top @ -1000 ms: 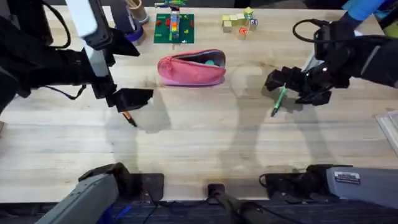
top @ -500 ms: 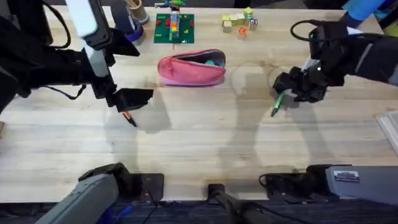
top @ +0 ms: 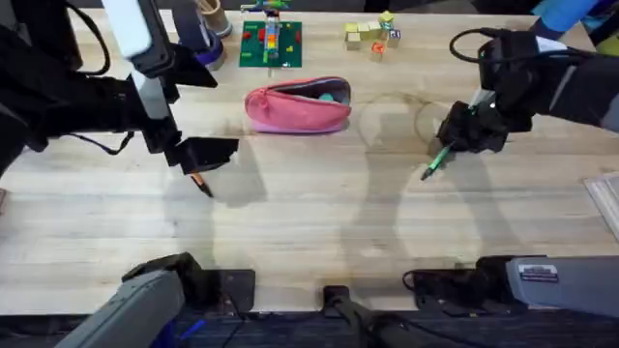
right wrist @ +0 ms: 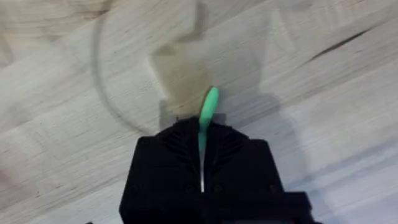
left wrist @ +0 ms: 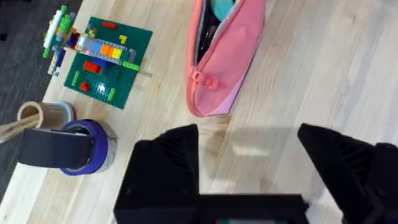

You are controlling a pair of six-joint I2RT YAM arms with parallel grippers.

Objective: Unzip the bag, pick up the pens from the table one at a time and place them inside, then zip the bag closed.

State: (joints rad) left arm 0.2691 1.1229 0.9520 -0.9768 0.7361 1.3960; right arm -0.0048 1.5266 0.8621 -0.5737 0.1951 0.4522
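Note:
The pink bag (top: 297, 108) lies at the back middle of the table (top: 309, 222), its zipper open, with dark lining and something teal showing inside. In the left wrist view the bag (left wrist: 227, 56) lies just beyond my left gripper (left wrist: 249, 134), which is open with bare wood between its fingers. From overhead my left gripper (top: 205, 155) hovers left of the bag, and the orange pen (top: 200, 184) pokes out from under it. To the right of the bag, my right gripper (top: 462, 135) is shut on the green pen (top: 434, 162), whose tip (right wrist: 209, 104) sticks out past the closed fingers.
A green brick plate (top: 271, 43) with a small build stands behind the bag. A purple tape roll (left wrist: 68, 146) and a brown roll (left wrist: 37, 113) sit at the back left, and coloured cubes (top: 372, 35) at the back right. Something white (top: 604, 198) lies at the right edge.
My right gripper, open around the green pen a second ago, has turned and shut on it. The left arm, the orange pen and the bag have not moved.

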